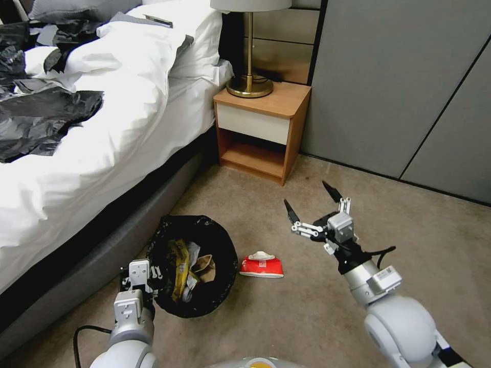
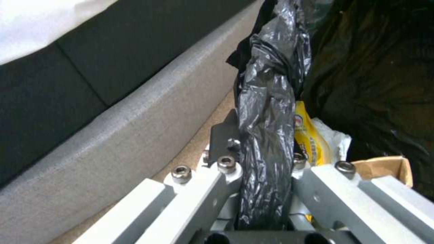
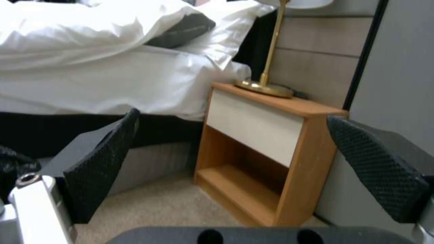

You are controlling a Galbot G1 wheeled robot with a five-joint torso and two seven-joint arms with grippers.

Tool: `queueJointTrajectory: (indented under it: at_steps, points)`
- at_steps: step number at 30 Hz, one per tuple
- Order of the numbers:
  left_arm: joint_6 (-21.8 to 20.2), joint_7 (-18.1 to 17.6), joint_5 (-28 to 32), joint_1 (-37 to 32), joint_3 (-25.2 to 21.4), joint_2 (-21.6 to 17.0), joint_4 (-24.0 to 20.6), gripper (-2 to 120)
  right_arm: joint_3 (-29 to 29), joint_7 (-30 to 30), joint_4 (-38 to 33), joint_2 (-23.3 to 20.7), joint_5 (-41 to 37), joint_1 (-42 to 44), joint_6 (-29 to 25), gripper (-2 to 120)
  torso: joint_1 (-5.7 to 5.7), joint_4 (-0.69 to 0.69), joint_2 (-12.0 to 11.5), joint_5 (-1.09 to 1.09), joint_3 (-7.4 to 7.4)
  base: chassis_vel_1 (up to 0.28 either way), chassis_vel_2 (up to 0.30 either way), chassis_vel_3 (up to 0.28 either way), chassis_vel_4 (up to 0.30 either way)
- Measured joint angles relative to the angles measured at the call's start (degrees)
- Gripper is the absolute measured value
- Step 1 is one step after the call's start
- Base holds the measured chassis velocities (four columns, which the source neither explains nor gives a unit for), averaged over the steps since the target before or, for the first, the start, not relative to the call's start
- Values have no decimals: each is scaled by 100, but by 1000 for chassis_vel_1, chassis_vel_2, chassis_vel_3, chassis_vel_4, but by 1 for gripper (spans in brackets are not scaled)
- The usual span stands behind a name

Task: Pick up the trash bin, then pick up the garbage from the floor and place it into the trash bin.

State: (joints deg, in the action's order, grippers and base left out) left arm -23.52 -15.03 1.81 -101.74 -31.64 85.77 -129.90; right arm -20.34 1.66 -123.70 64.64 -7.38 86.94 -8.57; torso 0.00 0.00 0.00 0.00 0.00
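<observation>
Down on the near left, the left gripper (image 1: 137, 278) has its jaws pinching the trash bin (image 1: 215, 245) rim; the right gripper (image 1: 313, 203) hangs spread beyond the red-and-white packet (image 1: 262, 266) on the floor.

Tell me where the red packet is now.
In the head view, the red packet lies on the carpet just right of the bin, left of the open right claw.

The head camera is looking down at the carpet before the nightstand (image 1: 261, 128); the right wrist camera is facing it nearer (image 3: 262, 142); the left wrist camera is pressing close against the bed base (image 2: 113, 135) beside it.
</observation>
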Motion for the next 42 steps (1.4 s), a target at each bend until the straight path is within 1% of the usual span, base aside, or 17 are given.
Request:
queueJointTrajectory:
  at_steps: [11,13,14,17,18,20,21,22,24,25,27,28,31,32,35,40,42]
  points:
    - [-6,1,3,6,-7,22,-16,2,93,-19,166,-13,-3,-197,-7,100,0,0,0,0,0,0,0,0,0]
    - [-11,1,0,9,-7,23,-16,2,118,29,302,-172,-8,-393,7,100,0,-1,0,0,0,0,0,0,0]
    - [-11,1,0,9,-7,23,-16,2,118,29,302,-172,-8,-393,7,100,0,-1,0,0,0,0,0,0,0]
    - [-14,-1,-17,-1,6,34,-19,2,318,360,802,-603,234,-840,-13,100,0,0,0,0,0,0,0,0,0]
    - [-14,-1,-17,-1,6,34,-19,2,318,360,802,-603,234,-840,-13,100,0,0,0,0,0,0,0,0,0]
    - [-10,-1,-51,-35,28,65,-36,2,764,762,1454,-1012,527,-1363,-10,100,0,1,0,2,1,0,0,0,0]
    - [-10,-1,-51,-35,28,65,-36,2,764,762,1454,-1012,527,-1363,-10,100,0,1,0,2,1,0,0,0,0]
    - [-6,-2,-64,-45,31,75,-41,2,992,914,1723,-1138,702,-1625,-6,100,0,0,0,0,1,0,0,0,0]
    - [-3,-2,-71,-49,32,87,-46,2,1275,1029,2011,-1215,948,-1946,-20,100,0,1,0,0,1,0,0,0,0]
    - [-3,-2,-71,-49,32,87,-46,2,1275,1029,2011,-1215,948,-1946,-20,100,0,1,0,0,1,0,0,0,0]
    - [2,-2,-82,-48,31,101,-47,2,1636,1138,2403,-1240,1252,-2298,-54,100,0,1,0,0,1,0,0,0,0]
    - [2,-2,-82,-48,31,101,-47,2,1636,1138,2403,-1240,1252,-2298,-54,100,0,1,0,0,1,0,0,0,0]
    - [19,-6,-100,-51,50,155,-47,2,2117,1386,3296,-1116,1902,-2766,-212,100,0,0,0,1,1,0,0,0,0]
    - [19,-6,-100,-51,50,155,-47,2,2117,1386,3296,-1116,1902,-2766,-212,100,0,0,0,1,1,0,0,0,0]
    - [32,-13,-118,-52,67,179,-27,2,2356,1427,3757,-1007,2154,-2846,-317,100,0,0,0,1,1,0,0,0,0]
    - [33,-13,-124,-46,83,180,-19,2,2459,1428,4120,-881,2393,-2870,-472,100,0,-1,0,0,1,0,0,0,0]
    - [33,-13,-134,-44,102,179,-10,2,2511,1438,4414,-750,2543,-2902,-574,100,0,-1,0,0,1,0,0,0,0]
